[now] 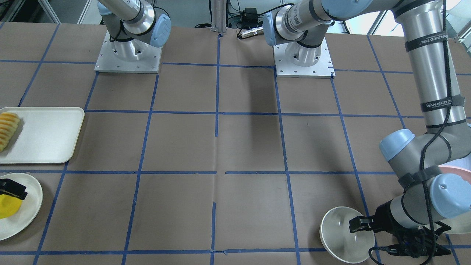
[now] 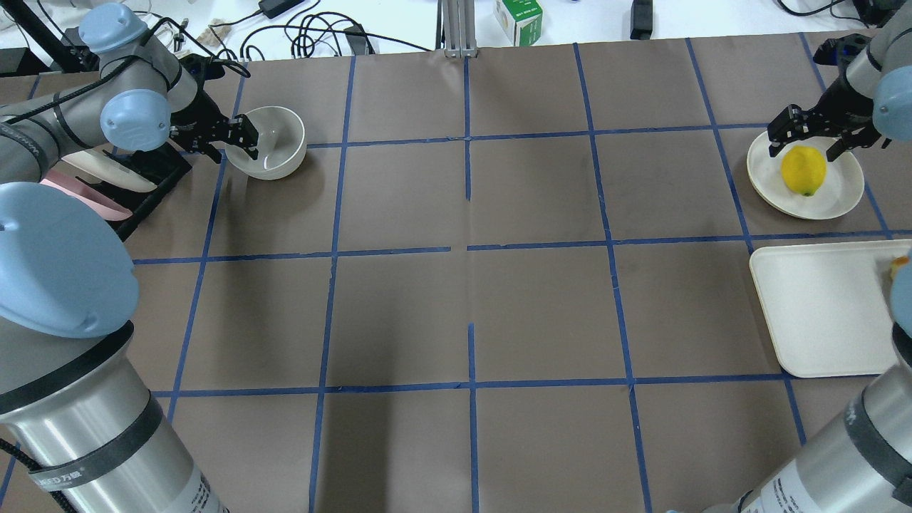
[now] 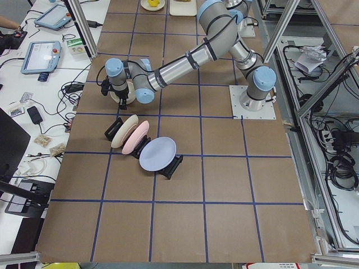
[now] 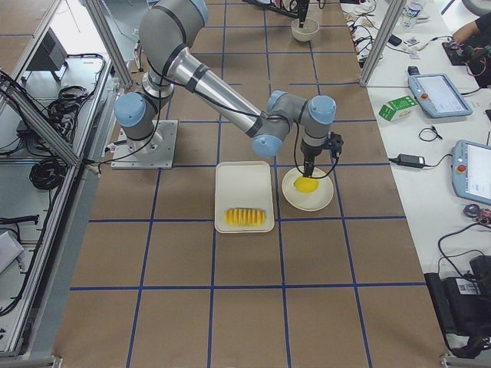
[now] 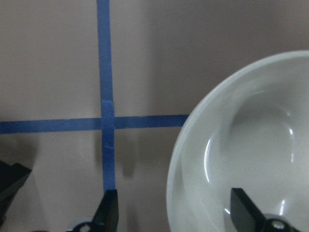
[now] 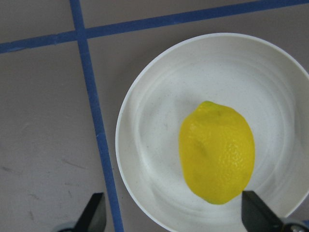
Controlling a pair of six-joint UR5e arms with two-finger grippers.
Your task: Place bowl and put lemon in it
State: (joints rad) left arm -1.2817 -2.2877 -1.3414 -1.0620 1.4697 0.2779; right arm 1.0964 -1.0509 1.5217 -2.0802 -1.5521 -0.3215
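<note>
The cream-white bowl (image 2: 281, 146) stands upright on the table at the far left of the overhead view. My left gripper (image 2: 240, 137) is open, with one finger inside the bowl and one outside its near rim; the left wrist view shows the rim (image 5: 181, 159) between the fingers. The yellow lemon (image 2: 804, 171) lies on a flat round plate (image 2: 844, 196) at the far right. My right gripper (image 2: 810, 141) is open just above the lemon, and its fingers flank the lemon (image 6: 217, 152) in the right wrist view.
A cream tray (image 1: 48, 136) holding sliced yellow-orange food (image 1: 8, 129) lies beside the plate. A black rack with upright plates (image 3: 143, 151) stands near the bowl, beside my left arm. Blue tape lines grid the brown table.
</note>
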